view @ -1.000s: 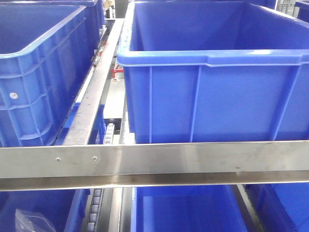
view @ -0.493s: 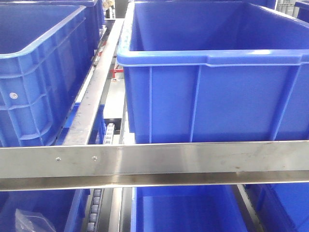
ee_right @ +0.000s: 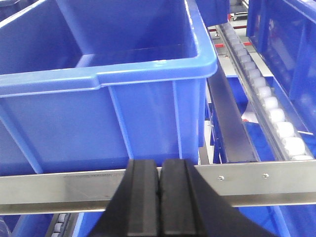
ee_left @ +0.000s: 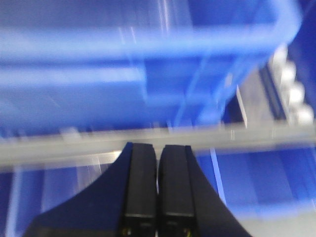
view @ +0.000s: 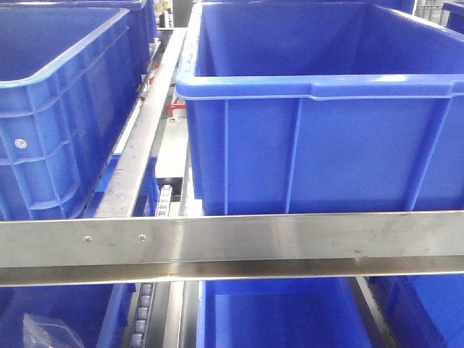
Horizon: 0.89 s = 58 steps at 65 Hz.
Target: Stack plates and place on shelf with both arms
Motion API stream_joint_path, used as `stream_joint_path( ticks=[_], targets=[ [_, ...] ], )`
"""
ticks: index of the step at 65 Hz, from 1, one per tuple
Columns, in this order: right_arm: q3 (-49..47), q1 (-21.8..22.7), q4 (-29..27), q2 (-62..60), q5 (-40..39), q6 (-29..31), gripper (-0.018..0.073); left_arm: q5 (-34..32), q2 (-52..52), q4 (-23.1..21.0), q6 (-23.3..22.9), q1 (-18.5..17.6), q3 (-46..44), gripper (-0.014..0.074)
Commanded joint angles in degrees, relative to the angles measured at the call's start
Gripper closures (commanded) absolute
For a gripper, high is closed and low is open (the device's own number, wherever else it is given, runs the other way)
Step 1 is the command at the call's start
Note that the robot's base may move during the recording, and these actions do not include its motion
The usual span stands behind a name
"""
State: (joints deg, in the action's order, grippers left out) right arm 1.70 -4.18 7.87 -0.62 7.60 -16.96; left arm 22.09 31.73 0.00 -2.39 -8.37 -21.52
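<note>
No plates show in any view. The shelf is a stainless-steel rack: its front beam (view: pixel 232 243) runs across the front-facing view, and it also crosses the right wrist view as a beam (ee_right: pixel 59 187) and the blurred left wrist view as a beam (ee_left: pixel 64 145). My left gripper (ee_left: pixel 158 145) is shut with nothing between its black fingers, facing the rack. My right gripper (ee_right: pixel 159 162) is likewise shut and empty, its tips in front of the beam. Neither gripper appears in the front-facing view.
Large blue crates sit on the rack: one at centre right (view: pixel 319 109), one at left (view: pixel 51 109), more on the level below (view: pixel 275 312). Roller rails (ee_right: pixel 266 98) run beside the crates. A clear plastic bag (view: pixel 43 330) lies in a lower left crate.
</note>
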Motion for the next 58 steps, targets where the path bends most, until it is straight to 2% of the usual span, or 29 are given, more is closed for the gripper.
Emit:
stream_joint_path(
  ticks=[1,12,19,30,33,58],
  targets=[
    [0.0,0.4,0.2,-1.1,-5.1,0.2,0.0539,-4.5,-8.1,0.4,-0.2,0.6,0.6,0.051],
    [0.0,0.4,0.2,-1.1,-5.1,0.2,0.0539,-7.2,-26.2,0.4,-0.2,3.6,9.8,0.051],
    [0.0,0.4,0.2,-1.1,-5.1,0.2,0.0539,-8.4,-33.3,-0.5,-0.2,6.1,14.9,0.051],
    [0.0,0.4,0.2,-1.1,-5.1,0.2,0.0539,-18.6,-33.0,-4.3,-0.2,7.3,22.3,0.051],
    [0.0,0.4,0.2,-1.1,-5.1,0.2,0.0539,-17.1,-33.4,-4.6,-0.2,7.3,22.1,0.051],
    [0.0,0.4,0.2,-1.1,-5.1,0.2,0.0539,-17.5,-33.1,-4.6,-0.2,7.3,22.1,0.051]
  ],
)
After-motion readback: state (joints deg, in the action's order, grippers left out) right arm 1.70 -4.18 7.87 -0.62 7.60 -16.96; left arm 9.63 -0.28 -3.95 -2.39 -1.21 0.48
